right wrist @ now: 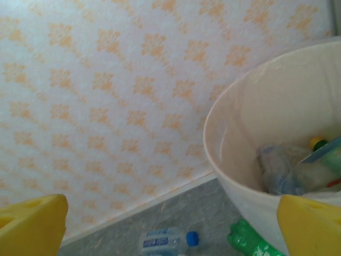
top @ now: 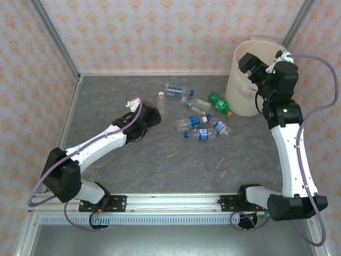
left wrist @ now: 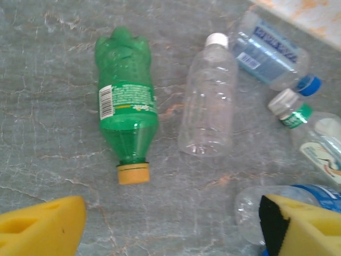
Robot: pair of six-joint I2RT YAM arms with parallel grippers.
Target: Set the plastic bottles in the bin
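Several plastic bottles lie on the grey table. Under my left gripper are a green bottle with a yellow cap and a clear white-capped bottle. The gripper stands open above the table with bare table between its fingers. Its right finger overlaps a clear blue-labelled bottle. My right gripper hangs open over the rim of the cream bin. Several bottles lie inside the bin.
More bottles lie between the arms: a blue-labelled one, a white-capped one, a green one beside the bin, and blue-capped ones. Patterned walls close the back and sides.
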